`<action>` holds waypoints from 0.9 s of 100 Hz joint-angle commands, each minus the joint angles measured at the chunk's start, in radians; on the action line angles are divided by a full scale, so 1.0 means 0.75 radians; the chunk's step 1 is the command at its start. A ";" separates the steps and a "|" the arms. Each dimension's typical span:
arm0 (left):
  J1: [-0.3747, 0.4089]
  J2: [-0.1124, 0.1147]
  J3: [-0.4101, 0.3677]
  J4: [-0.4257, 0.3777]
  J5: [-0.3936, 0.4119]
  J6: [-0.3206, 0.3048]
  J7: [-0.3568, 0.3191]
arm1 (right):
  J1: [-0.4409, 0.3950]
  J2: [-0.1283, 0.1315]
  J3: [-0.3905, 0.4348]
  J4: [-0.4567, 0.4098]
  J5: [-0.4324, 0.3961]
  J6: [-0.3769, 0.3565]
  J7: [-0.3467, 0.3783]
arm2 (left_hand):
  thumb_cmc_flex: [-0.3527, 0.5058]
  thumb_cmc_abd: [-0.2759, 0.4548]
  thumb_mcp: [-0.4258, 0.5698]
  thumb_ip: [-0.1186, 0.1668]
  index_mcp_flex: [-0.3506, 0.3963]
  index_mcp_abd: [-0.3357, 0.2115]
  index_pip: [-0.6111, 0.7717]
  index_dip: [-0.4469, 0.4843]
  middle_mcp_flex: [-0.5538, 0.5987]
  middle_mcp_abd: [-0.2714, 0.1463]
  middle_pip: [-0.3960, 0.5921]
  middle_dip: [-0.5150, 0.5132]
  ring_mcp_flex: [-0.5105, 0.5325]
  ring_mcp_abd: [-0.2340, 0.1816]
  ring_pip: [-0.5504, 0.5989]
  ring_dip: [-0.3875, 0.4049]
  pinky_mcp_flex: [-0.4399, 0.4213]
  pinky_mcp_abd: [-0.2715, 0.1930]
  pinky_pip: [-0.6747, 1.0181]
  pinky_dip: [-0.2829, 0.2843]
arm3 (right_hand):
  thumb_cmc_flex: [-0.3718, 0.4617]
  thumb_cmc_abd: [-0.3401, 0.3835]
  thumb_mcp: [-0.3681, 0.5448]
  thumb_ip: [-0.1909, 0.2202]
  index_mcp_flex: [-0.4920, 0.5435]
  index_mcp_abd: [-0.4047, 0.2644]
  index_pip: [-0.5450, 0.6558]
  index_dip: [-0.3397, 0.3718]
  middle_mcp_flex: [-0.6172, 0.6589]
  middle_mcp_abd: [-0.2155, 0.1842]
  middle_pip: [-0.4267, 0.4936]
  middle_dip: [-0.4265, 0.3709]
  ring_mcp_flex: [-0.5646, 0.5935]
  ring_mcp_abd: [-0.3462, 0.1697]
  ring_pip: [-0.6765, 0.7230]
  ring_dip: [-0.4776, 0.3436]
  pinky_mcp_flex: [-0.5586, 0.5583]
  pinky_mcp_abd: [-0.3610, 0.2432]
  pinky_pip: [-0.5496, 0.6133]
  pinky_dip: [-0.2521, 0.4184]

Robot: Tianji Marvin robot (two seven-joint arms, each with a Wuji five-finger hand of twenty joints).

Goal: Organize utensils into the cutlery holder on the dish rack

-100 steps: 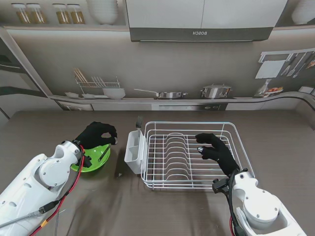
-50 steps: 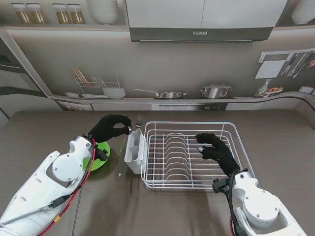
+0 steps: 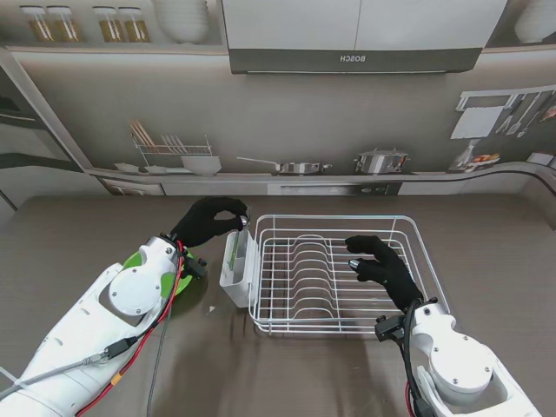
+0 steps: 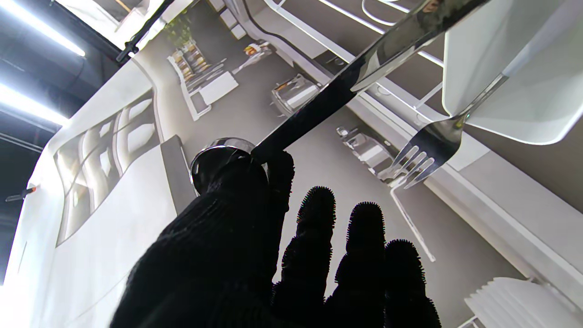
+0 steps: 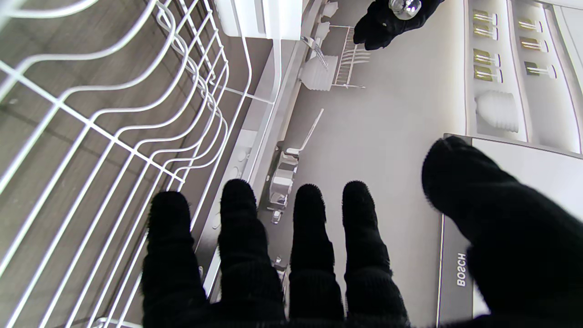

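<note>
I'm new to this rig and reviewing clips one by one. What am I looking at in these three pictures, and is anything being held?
This is a two-armed robot with black-gloved five-finger hands. The wide picture comes from a camera on its stand, looking down at a table. The other two come from cameras on the wrists, looking along the fingers, and appear upside down.

On the table sits a white wire dish rack with a white cutlery holder on its left side, and a green bowl partly hidden by the left arm.

The left hand holds a metal utensil over the holder, where a fork already stands. The right hand is open over the rack, holding nothing.
</note>
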 commanded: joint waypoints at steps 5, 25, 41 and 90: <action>-0.006 -0.012 0.009 0.020 0.015 -0.005 -0.028 | -0.006 -0.006 -0.001 -0.004 0.001 0.003 0.017 | 0.111 0.097 0.015 0.032 0.063 -0.061 0.131 0.033 0.008 0.001 -0.015 0.012 -0.021 0.006 0.003 0.021 -0.035 -0.030 -0.003 0.026 | -0.033 0.028 -0.026 0.046 -0.036 -0.002 0.006 -0.036 0.018 -0.001 -0.012 -0.012 0.031 -0.004 -0.002 0.014 0.000 -0.032 -0.022 0.022; 0.010 -0.004 0.022 0.028 0.040 0.001 -0.043 | -0.006 -0.006 0.000 -0.004 0.003 0.003 0.017 | 0.130 0.063 -0.002 0.037 0.077 -0.057 0.106 -0.030 0.007 0.007 -0.018 0.012 -0.027 0.011 0.002 0.023 -0.037 -0.038 -0.014 0.032 | -0.034 0.027 -0.027 0.046 -0.035 -0.003 0.006 -0.036 0.018 -0.001 -0.012 -0.012 0.029 -0.008 -0.003 0.014 0.001 -0.032 -0.021 0.022; 0.016 0.004 0.033 0.045 0.069 0.002 -0.057 | -0.004 -0.006 -0.001 -0.003 0.003 0.002 0.016 | 0.139 0.055 -0.023 0.040 0.077 -0.055 0.091 -0.080 0.002 0.013 -0.024 0.009 -0.034 0.011 0.000 0.024 -0.041 -0.042 -0.026 0.032 | -0.034 0.027 -0.027 0.046 -0.034 -0.003 0.007 -0.036 0.020 -0.001 -0.011 -0.012 0.030 -0.005 -0.002 0.014 0.000 -0.032 -0.022 0.022; 0.003 0.035 0.051 0.084 0.187 -0.023 -0.109 | -0.001 -0.006 0.000 -0.001 0.002 0.002 0.015 | 0.102 -0.038 -0.070 0.053 -0.071 0.027 -0.193 -0.377 -0.059 0.019 -0.077 -0.061 -0.077 0.001 -0.055 -0.007 -0.058 -0.044 -0.100 0.018 | -0.033 0.025 -0.026 0.046 -0.033 -0.002 0.007 -0.035 0.021 0.000 -0.011 -0.012 0.031 -0.003 -0.002 0.015 0.001 -0.031 -0.022 0.022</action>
